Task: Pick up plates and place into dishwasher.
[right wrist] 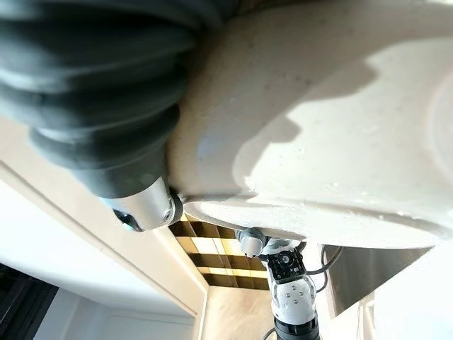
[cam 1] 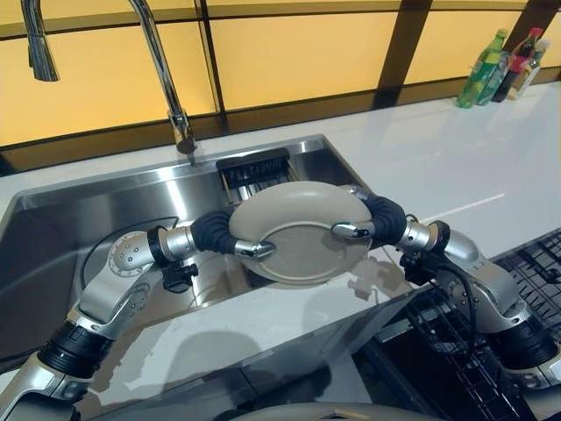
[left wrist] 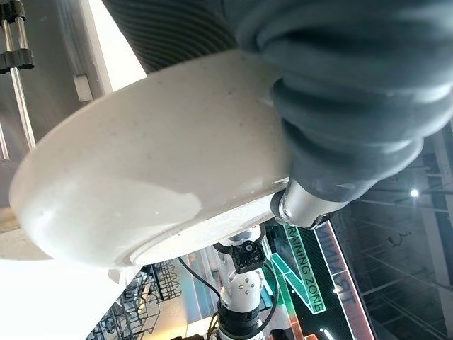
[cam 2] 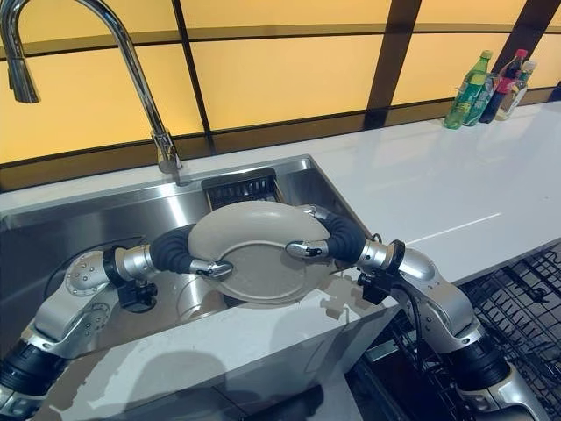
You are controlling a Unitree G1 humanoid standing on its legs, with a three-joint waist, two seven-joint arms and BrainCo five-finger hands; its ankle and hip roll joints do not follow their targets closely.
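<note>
Left eye view: beige plate (cam 1: 302, 230) is gripped between left hand (cam 1: 235, 245) and right hand (cam 1: 355, 226), thumbs curled over its rim

Kitchen setting. White bench (cam 1: 456, 167) runs left to right, glossy, catching a pale streak of light on its right part. Stainless steel sink (cam 1: 70, 219) set into the bench at left — a dark slotted drain cover (cam 1: 254, 162) at its far edge. Tall curved chrome tap (cam 1: 162, 66) rises from the sink's far rim, its spout head (cam 1: 39, 48) hanging at far left. Back wall: warm yellow panels (cam 1: 298, 53) split by dark brown frames (cam 1: 399, 44), evenly lit. Three bottles (cam 1: 504, 66) stand together at the far right corner of the bench — one green, one dark with red cap, one clear.
</note>
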